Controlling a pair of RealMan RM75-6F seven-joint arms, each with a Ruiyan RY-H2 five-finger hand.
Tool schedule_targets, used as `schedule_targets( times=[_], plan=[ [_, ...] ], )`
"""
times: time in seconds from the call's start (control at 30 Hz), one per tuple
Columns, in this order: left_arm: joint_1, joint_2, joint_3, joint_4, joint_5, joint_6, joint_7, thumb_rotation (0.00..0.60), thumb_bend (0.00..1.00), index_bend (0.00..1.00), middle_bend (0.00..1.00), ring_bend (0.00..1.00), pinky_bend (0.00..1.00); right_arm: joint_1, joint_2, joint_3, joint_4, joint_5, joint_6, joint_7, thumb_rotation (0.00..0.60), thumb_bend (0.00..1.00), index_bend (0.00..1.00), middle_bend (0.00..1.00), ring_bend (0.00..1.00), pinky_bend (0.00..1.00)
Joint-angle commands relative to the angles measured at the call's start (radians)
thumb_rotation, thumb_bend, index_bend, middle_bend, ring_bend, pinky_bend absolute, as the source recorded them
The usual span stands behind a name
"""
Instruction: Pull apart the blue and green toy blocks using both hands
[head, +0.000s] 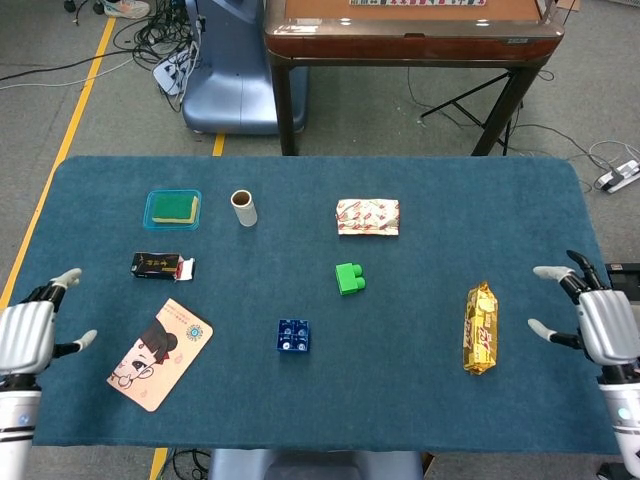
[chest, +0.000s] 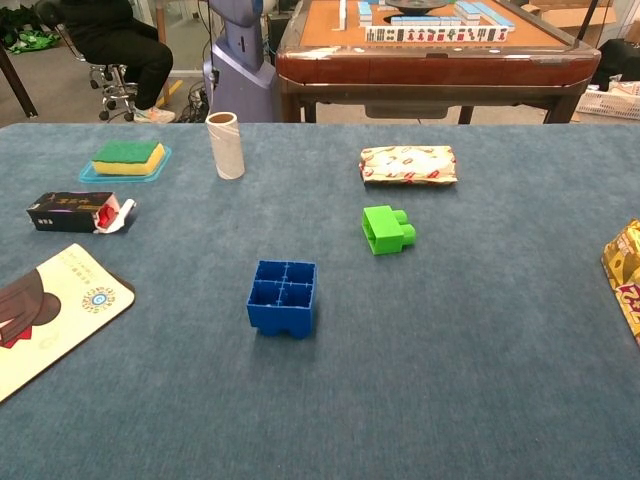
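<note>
Fingers (head: 68, 274) spread, far from separated blue block (head: 293, 336), green block (head: 349, 278).

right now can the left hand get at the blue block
Probably yes. The left hand is open at the table's left edge, well away from the blue block. Only the flat picture card lies on the table between them, and the hand could likely pass over it.

Blue-covered table (head: 420, 180) is carrying scattered items. Green block (head: 349, 278) is lying mid-table, blue block (head: 293, 336) sitting apart, nearer the front. Sponge tray (head: 172, 208) and cardboard tube (head: 243, 207) are sitting at back left, wrapped packet (head: 368, 217) behind the green block. Small black box (head: 160, 265) and card (head: 158, 352) are lying left, snack bar (head: 479, 327) right.
</note>
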Motion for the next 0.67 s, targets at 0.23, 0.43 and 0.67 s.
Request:
schedule_targets(
  times=[0.23, 0.43, 0.67],
  plan=[
    [0.101, 0.023, 0.021, 0.026, 0.058, 0.04, 0.004, 0.6, 0.0, 0.23, 0.26, 0.31, 0.5, -0.078, -0.004, -0.017, 0.036, -0.03, 0.029, 0.017, 0.6, 0.0, 0.32, 0.35, 0.3, 0.43],
    [0.119, 0.033, 0.008, 0.021, 0.071, 0.022, 0.037, 0.6, 0.0, 0.24, 0.26, 0.31, 0.49, -0.109, -0.003, -0.01, 0.043, -0.041, 0.038, 0.023, 0.6, 0.0, 0.32, 0.35, 0.3, 0.43],
    [0.143, 0.011, -0.007, 0.044, 0.087, 0.001, 0.036, 0.6, 0.0, 0.26, 0.26, 0.31, 0.49, -0.135, 0.002, 0.005, 0.048, -0.034, 0.027, 0.072, 0.6, 0.0, 0.32, 0.35, 0.3, 0.43]
  ],
)
